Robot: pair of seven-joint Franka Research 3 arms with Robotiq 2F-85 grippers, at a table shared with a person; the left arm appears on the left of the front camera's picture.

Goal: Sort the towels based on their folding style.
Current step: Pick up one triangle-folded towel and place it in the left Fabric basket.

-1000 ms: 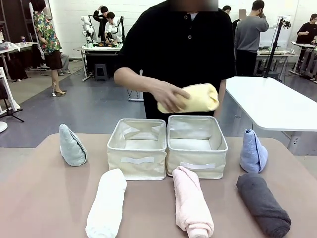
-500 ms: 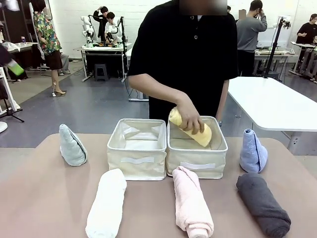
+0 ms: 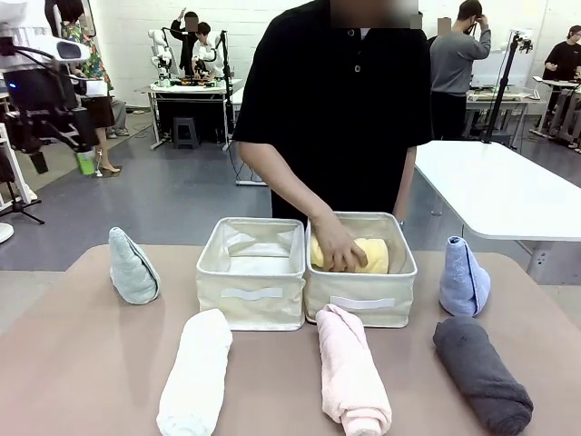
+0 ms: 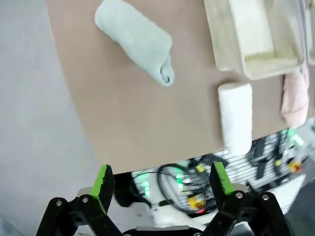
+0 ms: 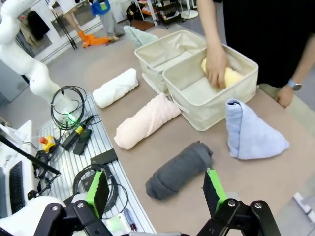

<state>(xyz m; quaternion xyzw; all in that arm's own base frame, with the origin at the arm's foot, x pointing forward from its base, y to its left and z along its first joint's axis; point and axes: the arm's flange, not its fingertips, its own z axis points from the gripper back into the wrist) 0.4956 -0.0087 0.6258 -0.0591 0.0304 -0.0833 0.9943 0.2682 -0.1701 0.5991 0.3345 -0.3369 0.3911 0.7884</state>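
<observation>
Both grippers stand with jaws spread wide and nothing between them. The left gripper [image 4: 161,177] hangs high over the table [image 3: 91,363] edge, and the right gripper [image 5: 155,189] hangs above its own near corner.

Three rolled towels lie along the bottom of the front view: the white towel [image 3: 195,372], the pink towel [image 3: 352,372] and the dark grey towel [image 3: 481,372]. Behind them two cream bins sit side by side at centre, the left bin [image 3: 252,282] touching the right bin [image 3: 363,304]. The cone-folded pale grey-green towel [image 3: 132,266] stands at middle left, and the light blue towel [image 3: 464,277], also a cone, at middle right. Farthest back, the person's hand [image 3: 338,250] presses the yellow towel [image 3: 372,255], a roll, down into the right bin.

The sorting looks barely begun, with one towel of six placed. Rolls seem meant for the right bin, so the next move probably calls for lifting another roll there and saving the cones for the left bin.

The right wrist view looks down into both bins, whose floors the front view partly hides behind their walls. It also shows the person's other hand [image 5: 285,96] at the table's far edge. The left wrist view gives the pale cone from overhead.
</observation>
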